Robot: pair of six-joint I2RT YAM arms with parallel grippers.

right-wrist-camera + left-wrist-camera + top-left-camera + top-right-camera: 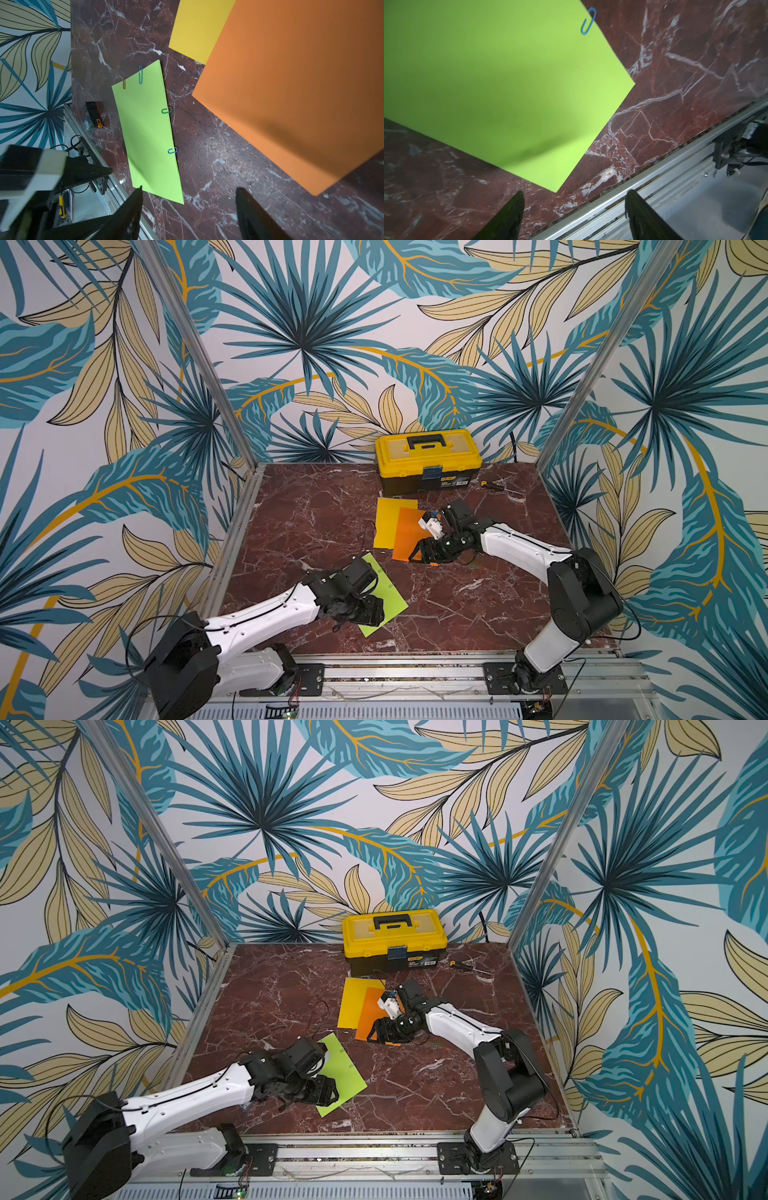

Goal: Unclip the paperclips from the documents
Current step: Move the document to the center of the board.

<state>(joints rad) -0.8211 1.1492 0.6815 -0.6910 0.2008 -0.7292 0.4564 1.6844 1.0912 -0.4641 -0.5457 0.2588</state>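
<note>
The lime green document [390, 593] [498, 83] lies near the table's front, with my left gripper [575, 193] [372, 614] open at its near corner and holding nothing. Paperclips sit on its edges: a blue one [588, 20] in the left wrist view, and red [124, 83], blue [140, 74], green [166, 110] and blue [172, 150] ones in the right wrist view. The orange document [409, 535] [301, 93] overlaps the yellow document [388, 518] [199, 27]. My right gripper [190, 188] [426, 553] hangs open and empty by the orange sheet's near right corner.
A yellow-and-black toolbox [428, 460] stands at the back, with a yellow-handled screwdriver [492, 486] to its right. An aluminium rail [415, 672] runs along the front edge. A small black-and-orange object [94, 114] lies near the left wall.
</note>
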